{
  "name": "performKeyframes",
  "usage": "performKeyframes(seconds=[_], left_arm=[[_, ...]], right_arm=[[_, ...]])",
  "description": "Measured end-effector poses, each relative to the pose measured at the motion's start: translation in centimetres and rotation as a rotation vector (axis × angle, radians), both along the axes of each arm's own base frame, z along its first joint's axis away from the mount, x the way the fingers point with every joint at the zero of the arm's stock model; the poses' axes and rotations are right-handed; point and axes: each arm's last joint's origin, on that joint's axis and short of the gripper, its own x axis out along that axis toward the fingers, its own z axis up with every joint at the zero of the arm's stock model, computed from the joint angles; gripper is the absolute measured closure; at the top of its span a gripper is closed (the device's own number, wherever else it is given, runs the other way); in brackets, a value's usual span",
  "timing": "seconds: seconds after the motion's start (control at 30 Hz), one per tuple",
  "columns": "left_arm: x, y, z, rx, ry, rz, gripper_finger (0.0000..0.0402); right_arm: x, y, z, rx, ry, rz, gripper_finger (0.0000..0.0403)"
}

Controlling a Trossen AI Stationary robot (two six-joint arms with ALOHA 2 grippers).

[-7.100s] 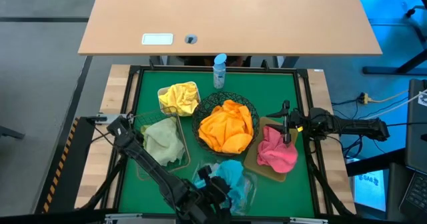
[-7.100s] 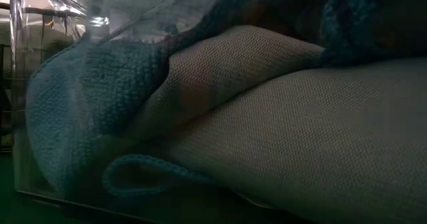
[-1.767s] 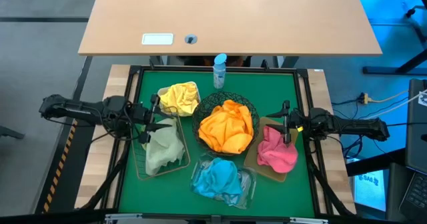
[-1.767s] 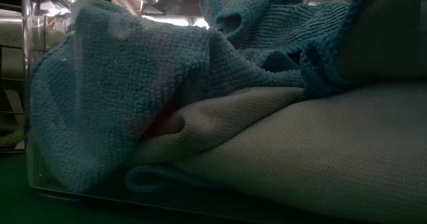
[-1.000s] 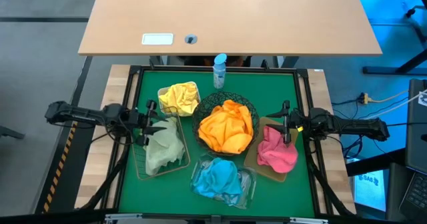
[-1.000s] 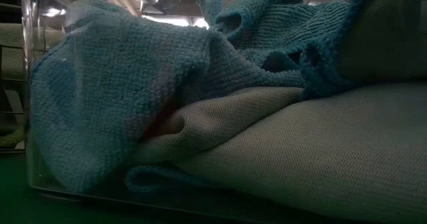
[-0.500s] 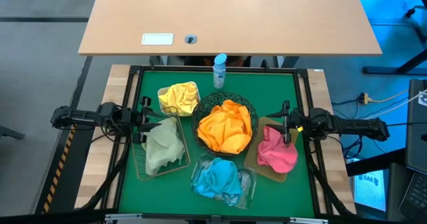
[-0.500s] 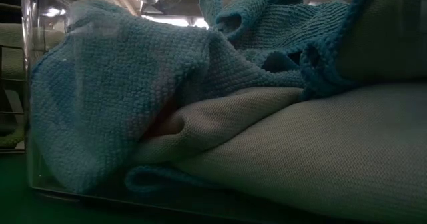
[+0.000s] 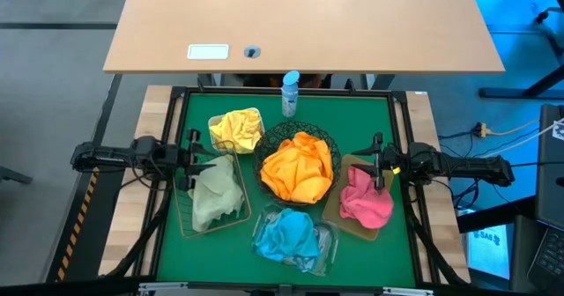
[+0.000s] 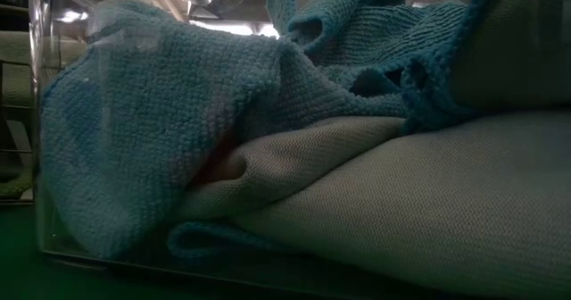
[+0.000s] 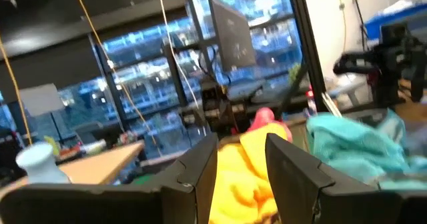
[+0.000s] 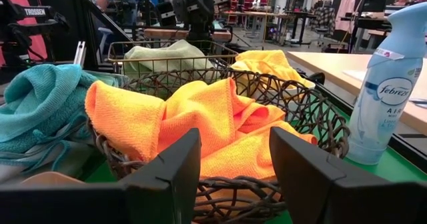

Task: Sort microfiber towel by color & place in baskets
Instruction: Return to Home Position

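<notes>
Microfiber towels (image 9: 302, 168) are kept one colour per basket, so sorting is judged done. Left claw (image 9: 189, 159) is held apart, empty, at the edge of the desk (image 9: 154, 111). Pale green fills the wire basket (image 9: 182, 230), yellow the white tub (image 9: 212, 122), orange the black bowl (image 9: 261, 159), blue the clear tray (image 9: 328, 243), pink the tan tray (image 9: 333, 210). Right claw (image 9: 379, 166), apart, is held at the opposite edge.

Green mat (image 9: 357, 124), five filled baskets (image 9: 291, 130), spray bottle (image 9: 290, 95)

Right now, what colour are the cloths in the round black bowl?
Orange. The cloths fill the bowl; the high view shows them best.
</notes>
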Motion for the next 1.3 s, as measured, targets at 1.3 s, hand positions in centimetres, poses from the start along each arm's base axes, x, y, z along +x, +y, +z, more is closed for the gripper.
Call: performKeyframes(seconds=[1.3], left_arm=[[0.3, -0.1, -2.0, -0.058, 0.21, -0.028, 0.028]], right_arm=[[0.0, 0.0, 0.0, 0.0, 0.0, 0.0, 0.0224]])
